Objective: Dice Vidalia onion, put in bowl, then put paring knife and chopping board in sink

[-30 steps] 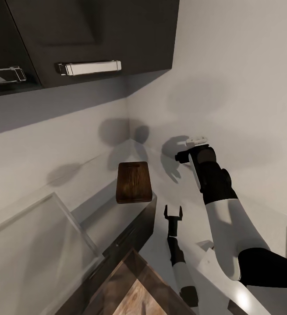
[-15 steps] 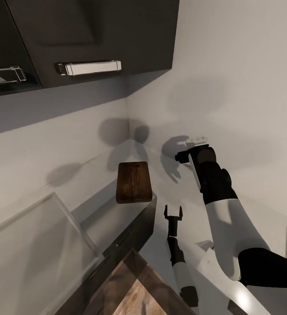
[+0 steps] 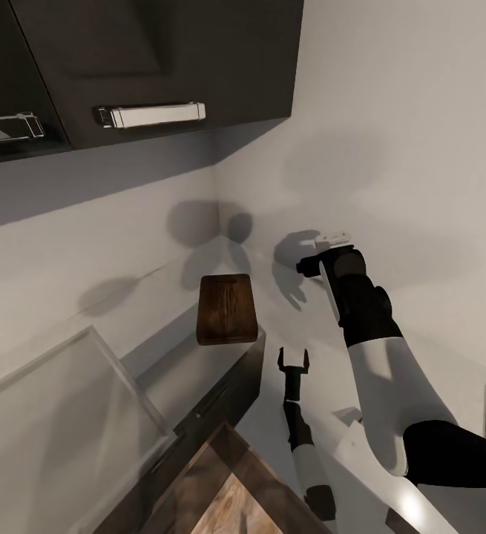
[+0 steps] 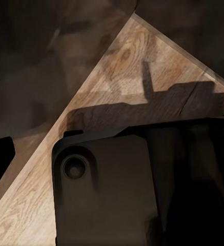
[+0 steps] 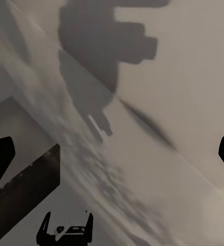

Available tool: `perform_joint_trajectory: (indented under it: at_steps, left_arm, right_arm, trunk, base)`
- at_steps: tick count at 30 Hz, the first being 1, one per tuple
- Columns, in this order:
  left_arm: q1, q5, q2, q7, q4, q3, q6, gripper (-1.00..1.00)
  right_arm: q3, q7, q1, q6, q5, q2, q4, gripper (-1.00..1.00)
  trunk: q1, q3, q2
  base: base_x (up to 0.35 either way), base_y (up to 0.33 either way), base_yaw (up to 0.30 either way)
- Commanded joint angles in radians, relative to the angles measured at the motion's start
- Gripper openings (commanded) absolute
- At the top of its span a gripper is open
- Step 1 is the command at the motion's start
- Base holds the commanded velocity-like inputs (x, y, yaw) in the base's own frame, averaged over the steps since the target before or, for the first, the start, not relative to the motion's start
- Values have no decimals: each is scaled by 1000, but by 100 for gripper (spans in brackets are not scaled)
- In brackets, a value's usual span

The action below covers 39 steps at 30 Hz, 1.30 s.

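1. Head view: I see the chopping board (image 3: 227, 309) lying at frame centre on the grey countertop (image 3: 191, 363), near the wall corner.
2. My left gripper (image 3: 293, 361) is out of the head view, over the wood floor.
3. My right gripper (image 3: 324, 248) is raised against the wall at centre right; I cannot tell how its jaws stand.

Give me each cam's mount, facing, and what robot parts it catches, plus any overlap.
Head view: on the head, facing a wall corner over the countertop; chopping board, right arm's reflection, right tool.
Left wrist view: on the left arm, facing wood-grain floor; dark tool body fills the foreground.
Right wrist view: on the right arm, facing the wall and its own shadow; right tool's reflection below.
Shared: the right tool and its reflection, in head and right wrist views.
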Motion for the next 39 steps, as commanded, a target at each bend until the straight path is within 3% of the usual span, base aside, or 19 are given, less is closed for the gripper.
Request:
perform_joint_trajectory:
  at_steps: [1,14,20,23,27,31,34,35,39]
  left_arm:
    - [0,2,0,-1,-1,-1,-1,100]
    - [0,1,0,-1,2,-1,-1,100]
    - [0,0,0,-1,10,-1,-1,100]
    - [0,0,0,-1,10,-1,-1,100]
    - [0,0,0,-1,12,-1,-1,100]
    - [0,0,-1,-2,22,-2,-2,100]
    - [0,0,-6,-3,29,-1,-3,100]
    - [0,0,-7,-3,30,-2,-3,100]
    - [0,0,-7,-3,31,-1,-3,100]
  right_arm:
    - [1,2,-1,5,5,0,-1,100]
    - [11,2,-1,6,5,-1,-1,100]
    - [90,19,-2,6,4,1,-1,100]
    - [162,101,-2,5,4,6,0,100]
    - [207,188,-12,3,10,53,47,100]
    - [214,204,-139,-2,13,61,253,100]
    - [216,207,-278,-39,14,61,473,100]
    - [219,210,-354,-78,13,61,583,100]
    - [233,248,-379,-108,13,61,595,100]
  trunk:
    - [1,-2,-2]
    - [1,-2,-2]
    - [1,-2,-2]
    - [1,-2,-2]
    - [1,-2,-2]
    - [1,-2,-2]
    - [1,-2,-2]
    - [1,-2,-2]
    - [1,-2,-2]
  base:
    - [0,0,0]
    - [0,0,0]
    - [0,0,0]
    - [0,0,0]
    - [0,0,0]
    - [0,0,0]
    - [0,0,0]
    - [0,0,0]
    - [0,0,0]
